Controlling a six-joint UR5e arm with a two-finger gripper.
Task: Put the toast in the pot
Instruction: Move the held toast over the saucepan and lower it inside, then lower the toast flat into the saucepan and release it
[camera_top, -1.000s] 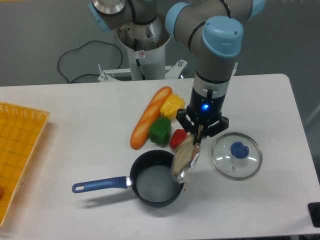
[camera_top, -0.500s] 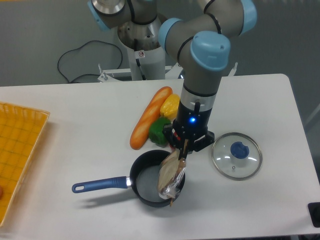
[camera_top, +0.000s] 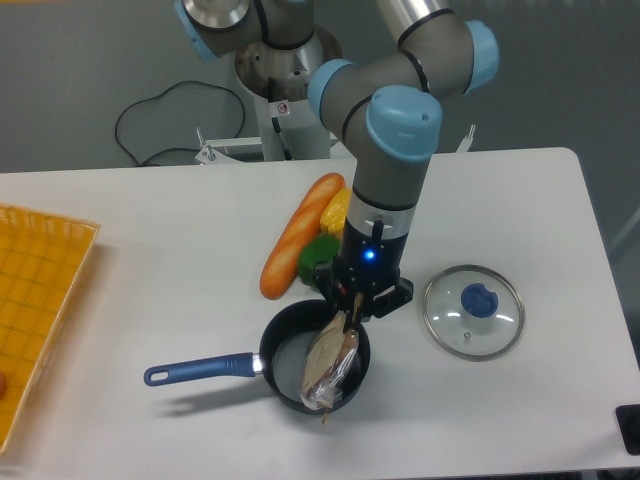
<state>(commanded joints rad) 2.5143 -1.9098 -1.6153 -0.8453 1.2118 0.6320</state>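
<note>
Gripper (camera_top: 352, 308): pointing down at a tilt and clamping the top edge of the toast (camera_top: 331, 363), so the slice is hanging edge-on.
Toast: dangling over the pot (camera_top: 315, 357), its lower end sitting at the near-right rim rather than fully inside.
Pot: standing upright, blue handle pointing left, mouth unobstructed for the drop.
Glass lid (camera_top: 473, 311): lying apart to the right, keeping the opening accessible.
Baguette (camera_top: 300, 234): resting behind the pot, beside the peppers.
</note>
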